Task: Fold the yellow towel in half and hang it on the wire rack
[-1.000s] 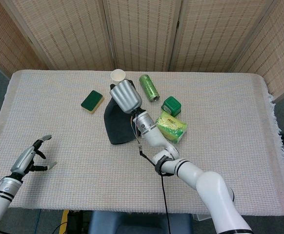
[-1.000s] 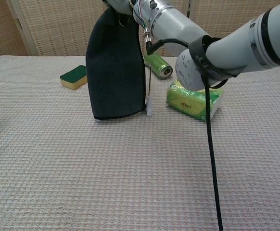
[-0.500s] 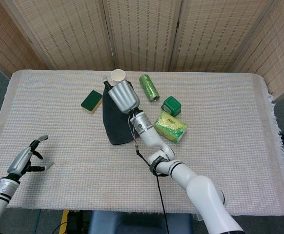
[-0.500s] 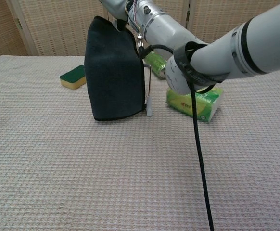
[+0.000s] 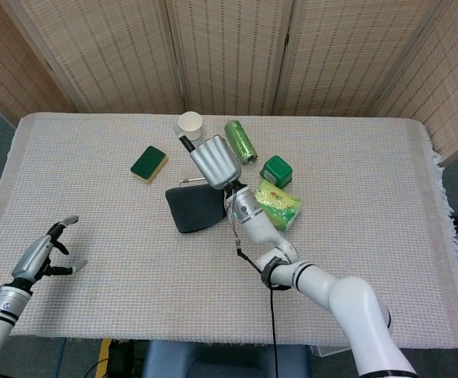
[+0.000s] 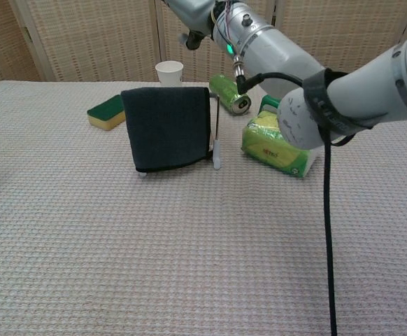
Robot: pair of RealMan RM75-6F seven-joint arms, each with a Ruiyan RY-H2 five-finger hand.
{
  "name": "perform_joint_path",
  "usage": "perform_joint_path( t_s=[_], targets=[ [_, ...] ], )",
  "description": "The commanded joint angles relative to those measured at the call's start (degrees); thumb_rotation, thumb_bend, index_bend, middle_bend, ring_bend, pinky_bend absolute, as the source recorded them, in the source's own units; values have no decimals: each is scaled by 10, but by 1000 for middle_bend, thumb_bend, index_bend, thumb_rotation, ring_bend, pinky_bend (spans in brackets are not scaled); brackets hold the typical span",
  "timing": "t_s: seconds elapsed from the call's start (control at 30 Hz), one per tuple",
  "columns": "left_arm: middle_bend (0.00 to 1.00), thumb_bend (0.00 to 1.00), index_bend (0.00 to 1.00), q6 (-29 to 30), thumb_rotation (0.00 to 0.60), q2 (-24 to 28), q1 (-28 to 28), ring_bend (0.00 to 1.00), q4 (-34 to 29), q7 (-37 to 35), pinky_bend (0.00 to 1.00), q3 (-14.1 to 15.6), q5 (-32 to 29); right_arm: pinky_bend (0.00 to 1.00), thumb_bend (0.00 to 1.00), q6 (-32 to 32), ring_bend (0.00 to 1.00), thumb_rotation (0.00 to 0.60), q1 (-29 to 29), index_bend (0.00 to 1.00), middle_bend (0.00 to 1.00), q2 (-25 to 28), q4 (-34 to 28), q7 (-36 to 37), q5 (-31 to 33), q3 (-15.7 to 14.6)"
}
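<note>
Dark towel, not yellow, draped over wire rack near table middle. Folding and hanging look done. Right hand above rack, grasping nothing visible. Left hand released, far away.

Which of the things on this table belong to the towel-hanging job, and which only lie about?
Job: dark towel, draped over the wire rack; right hand above them.
Lying about: sponge, paper cup, green can, green box, tissue pack.
</note>
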Motion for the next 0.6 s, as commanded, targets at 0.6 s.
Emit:
perform_joint_path(
  t_s=[0.6],
  targets=[
    [127,282,57,99,600,-4,18,70,-41,216,423,-27,-24,988,435,138,872,600,-336,53,779,407,-564,6,-9,-143]
  ],
)
